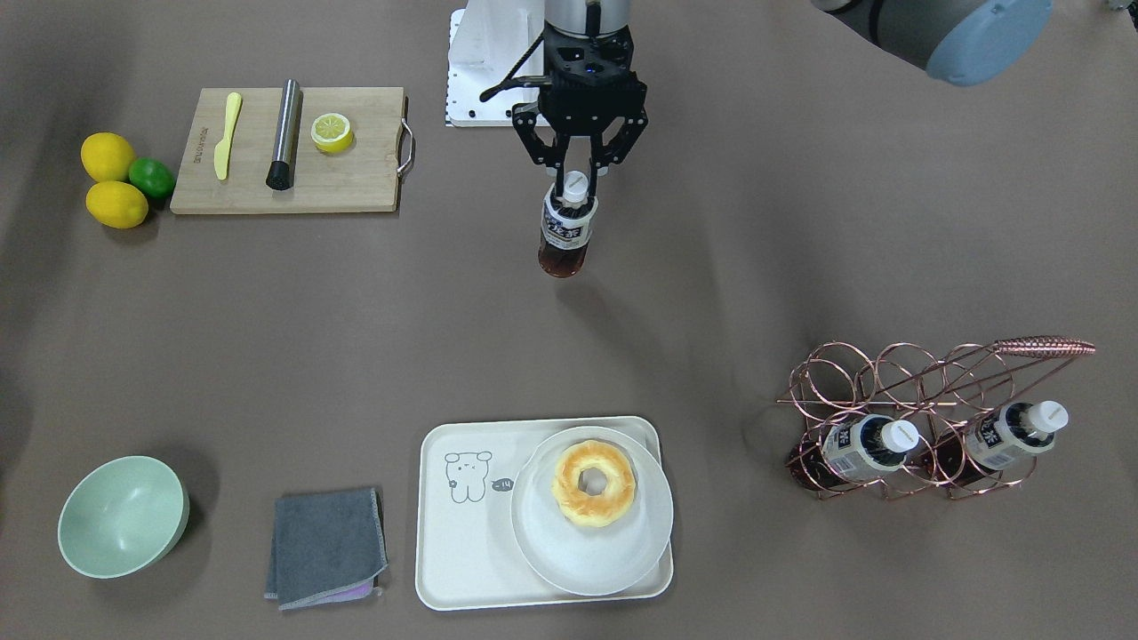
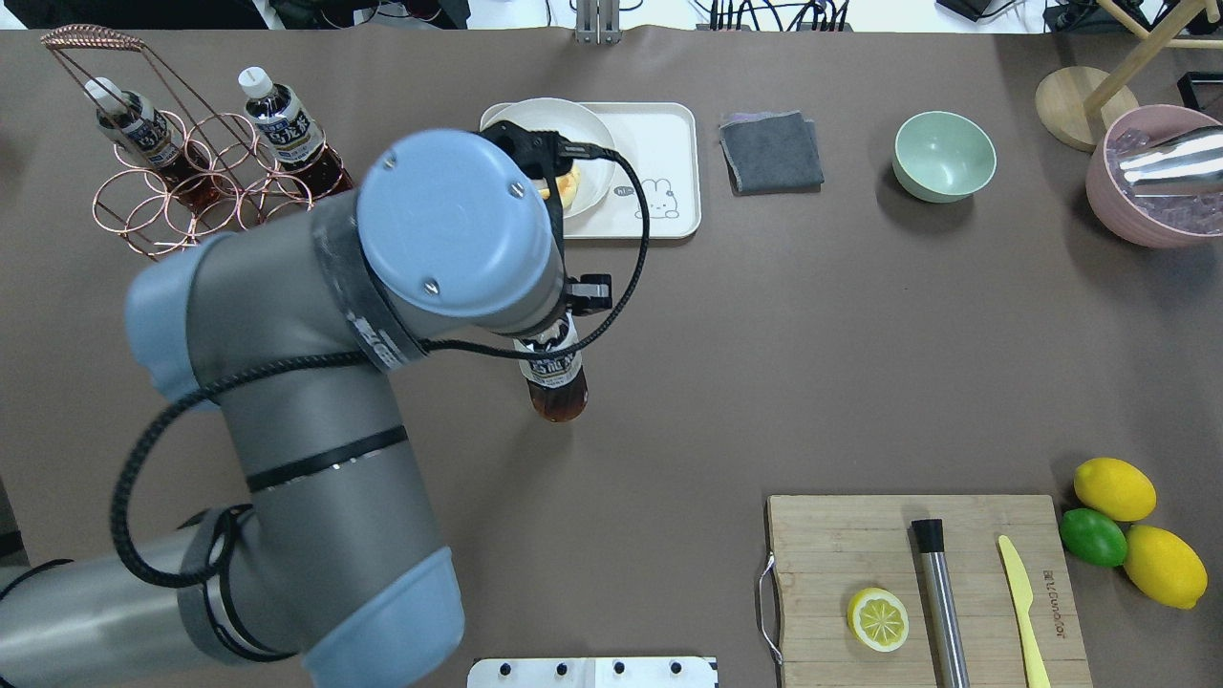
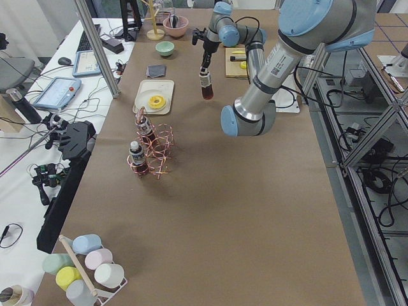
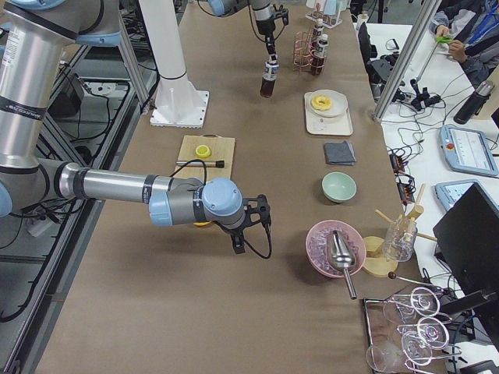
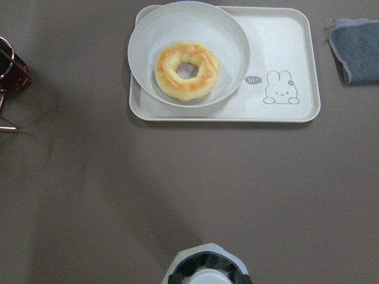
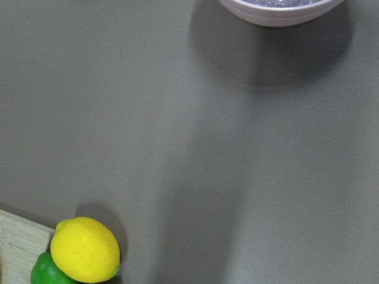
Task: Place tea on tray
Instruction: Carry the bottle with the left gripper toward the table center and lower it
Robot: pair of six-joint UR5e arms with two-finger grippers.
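Note:
My left gripper is shut on the white cap of a tea bottle of dark brown liquid. It holds the bottle upright over the middle of the table, also in the overhead view. The cream tray with the drawn rabbit lies at the operators' edge, apart from the bottle. A round white plate with a donut fills its right part. The left wrist view shows the tray ahead and the bottle top below. My right gripper hangs low over the table; it is open.
Two more tea bottles lie in a copper wire rack. A cutting board bears a knife, a steel muddler and a lemon half. Lemons, a green bowl and a grey cloth are nearby. A pink ice bowl stands aside.

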